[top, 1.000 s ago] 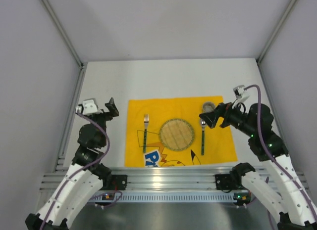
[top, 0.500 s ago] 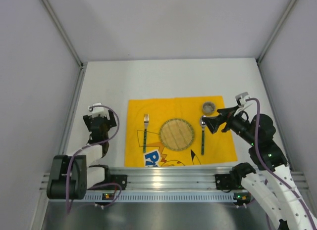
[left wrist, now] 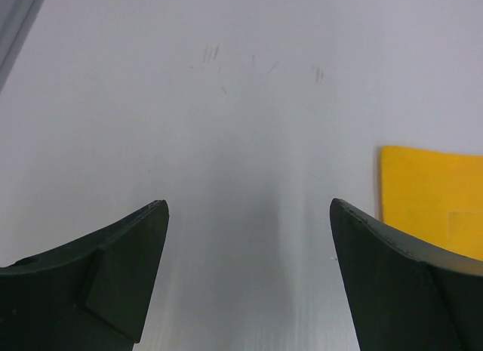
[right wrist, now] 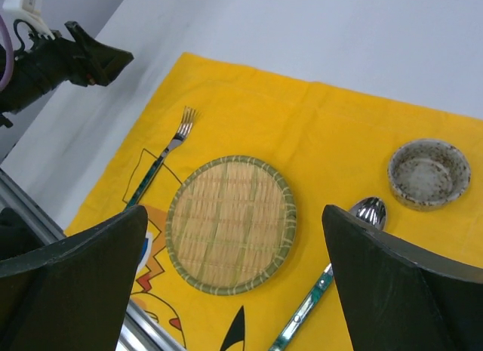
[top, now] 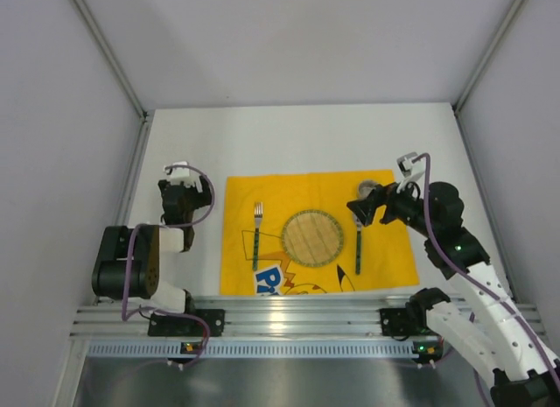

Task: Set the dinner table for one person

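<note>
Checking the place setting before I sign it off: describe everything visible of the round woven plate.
The woven plate is round and shallow, of pale straw-coloured basketwork with a darker greenish rim. It lies flat and empty on the yellow cloth, near its middle, between the fork and the spoon, touching neither. Nothing else touches it.

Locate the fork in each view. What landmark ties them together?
Top external: fork lies on the yellow cloth, left of the woven plate.
Left wrist: not in it; only a cloth corner shows at the right edge.
Right wrist: fork is left of centre, up-left of the plate.
Shared landmark: the cloth, seen in all three views.
</note>
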You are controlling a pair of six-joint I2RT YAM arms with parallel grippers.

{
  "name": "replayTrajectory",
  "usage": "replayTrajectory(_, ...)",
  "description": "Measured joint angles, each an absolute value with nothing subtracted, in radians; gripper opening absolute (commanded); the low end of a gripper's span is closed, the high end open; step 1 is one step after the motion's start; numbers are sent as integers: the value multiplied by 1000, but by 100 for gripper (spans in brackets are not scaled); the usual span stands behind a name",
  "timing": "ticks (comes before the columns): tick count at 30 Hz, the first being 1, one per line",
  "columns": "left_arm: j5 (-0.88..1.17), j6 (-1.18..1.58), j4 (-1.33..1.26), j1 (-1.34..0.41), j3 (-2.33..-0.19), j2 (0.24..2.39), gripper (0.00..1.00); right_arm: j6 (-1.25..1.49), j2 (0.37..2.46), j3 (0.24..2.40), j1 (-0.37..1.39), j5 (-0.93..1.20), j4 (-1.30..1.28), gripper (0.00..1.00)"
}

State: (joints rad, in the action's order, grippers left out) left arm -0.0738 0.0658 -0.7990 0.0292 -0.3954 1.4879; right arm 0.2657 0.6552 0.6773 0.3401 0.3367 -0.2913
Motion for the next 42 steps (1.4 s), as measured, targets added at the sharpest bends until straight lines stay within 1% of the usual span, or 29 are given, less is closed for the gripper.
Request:
replayTrajectory(3,-62,56,-883,10,-369,1531,96,291,713,678,347,340,-231,100)
replayTrajectory(5,-75,49,-936,-7,-342,1562,96,302,759,685,358,342,-206,100)
replayTrajectory(6,-77,46,-947,-15,-331,1571,98,309,780,690,364,342,-196,100)
replayTrajectory(13,-123,41,-1003,-42,-308,1580,98,307,850,703,409,322,-156,100)
replayTrajectory(18,-144,42,-1021,-42,-308,1580,98,336,901,740,417,168,-194,100)
replayTrajectory(21,-148,42,-1029,-42,-308,1580,98,381,979,786,417,48,-234,100)
replayTrajectory(24,-150,42,-1032,-42,-308,1580,98,406,1033,780,417,-7,-253,100)
replayTrajectory(34,-150,42,-1033,-42,-308,1580,99,430,974,594,417,-54,-253,100)
replayTrajectory(42,-150,42,-1033,-42,-308,1580,98,426,823,495,417,-190,-202,100)
